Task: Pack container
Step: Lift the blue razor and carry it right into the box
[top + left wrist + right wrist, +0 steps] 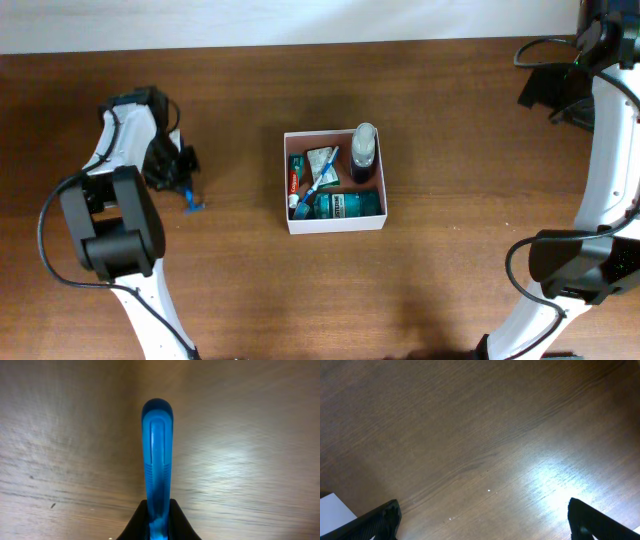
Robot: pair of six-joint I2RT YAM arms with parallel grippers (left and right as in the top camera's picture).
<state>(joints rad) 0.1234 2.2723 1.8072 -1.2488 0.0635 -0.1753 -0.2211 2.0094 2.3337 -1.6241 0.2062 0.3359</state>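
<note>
The container, a shallow square white box with a reddish inside, sits at the table's middle. It holds a dark bottle with a grey cap, a teal bottle, a red toothpaste tube, a green-and-white packet and a blue toothbrush. My left gripper is far left of the box, shut on a blue plastic handle that points away over the wood. My right gripper is open and empty at the far right back, over bare wood.
The wooden table spreads around the box. A white wall edge runs along the back. A white corner shows at the lower left of the right wrist view. Both arm bases stand at the front edge.
</note>
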